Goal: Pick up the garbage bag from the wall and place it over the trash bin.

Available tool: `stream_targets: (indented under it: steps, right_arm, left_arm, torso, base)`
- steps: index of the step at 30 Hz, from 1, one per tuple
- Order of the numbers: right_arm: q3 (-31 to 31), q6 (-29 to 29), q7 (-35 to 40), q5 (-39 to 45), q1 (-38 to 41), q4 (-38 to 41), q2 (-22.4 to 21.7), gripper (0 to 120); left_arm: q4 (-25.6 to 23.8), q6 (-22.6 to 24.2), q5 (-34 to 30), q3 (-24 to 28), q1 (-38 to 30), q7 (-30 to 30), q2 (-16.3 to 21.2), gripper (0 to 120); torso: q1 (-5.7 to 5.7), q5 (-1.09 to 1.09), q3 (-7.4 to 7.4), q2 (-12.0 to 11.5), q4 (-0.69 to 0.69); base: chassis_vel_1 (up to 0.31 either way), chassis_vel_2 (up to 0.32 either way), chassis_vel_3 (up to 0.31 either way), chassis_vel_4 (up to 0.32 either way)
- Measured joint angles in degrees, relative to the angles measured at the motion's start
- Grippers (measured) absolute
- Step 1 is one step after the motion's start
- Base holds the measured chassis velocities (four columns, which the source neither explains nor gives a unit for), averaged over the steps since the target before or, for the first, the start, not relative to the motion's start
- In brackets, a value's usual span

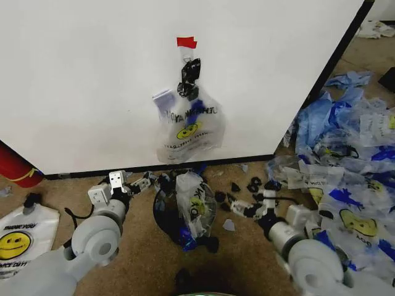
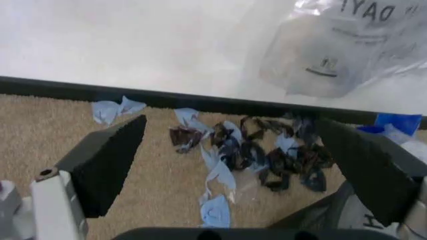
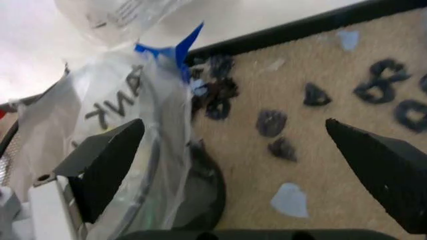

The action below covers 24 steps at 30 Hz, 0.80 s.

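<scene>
While the garbage bag (image 1: 188, 126) hangs on the wall (image 1: 80, 80), both spread claws (image 1: 143, 182) (image 1: 247, 208) sit below it

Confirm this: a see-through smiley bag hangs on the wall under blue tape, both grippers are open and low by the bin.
One detail is wrong: the tape is red, not blue, as the head view shows. The rest holds: the bag hangs on the wall beneath it, and the left gripper and right gripper are open and low beside the bin.

Tan carpet (image 1: 142, 259) strewn with plastic bags (image 1: 345, 160), perhaps torn scraps.
</scene>
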Motion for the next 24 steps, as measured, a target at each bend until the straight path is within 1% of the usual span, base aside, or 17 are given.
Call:
stream_targets:
  steps: [5, 10, 14, 20, 24]
  right_arm:
    - [-1.20, 0.89, -1.82, -0.02, 1.55, -0.13, 1.06, 100]
    - [-1.22, 1.14, -2.90, -0.86, 1.56, -0.07, 0.92, 100]
    - [-3.53, 1.01, -2.66, -1.16, 2.09, -0.82, 1.37, 100]
    - [-6.97, 0.69, -1.84, -1.19, 5.92, -2.71, 3.06, 100]
    - [-9.40, 0.18, -0.48, -1.02, 8.93, -4.51, 4.71, 100]
  left_arm:
    - [0.13, 0.01, 0.29, -0.06, 0.29, -0.08, -0.30, 100]
    - [0.13, 0.16, 0.27, -0.02, 0.37, -0.39, -0.77, 100]
    - [0.11, 0.23, 0.23, 0.11, 0.33, -0.56, -0.81, 100]
    - [-0.02, 0.22, 0.23, 0.15, 0.59, -0.58, -0.18, 100]
    - [0.14, 0.14, 0.67, 0.16, 1.16, -0.66, -0.41, 100]
  torso:
    - [0.00, -0.02, -0.01, 0.00, 0.02]
    - [0.00, -0.02, -0.01, 0.00, 0.00]
    - [0.00, -0.02, -0.01, 0.00, 0.00]
    - [0.00, -0.02, -0.01, 0.00, 0.02]
    - [0.00, -0.02, -0.01, 0.00, 0.02]
  base:
    - [0.000, 0.000, 0.000, 0.000]
    - [0.000, 0.000, 0.000, 0.000]
    - [0.000, 0.000, 0.000, 0.000]
    - [0.000, 0.000, 0.000, 0.000]
    - [0.000, 0.000, 0.000, 0.000]
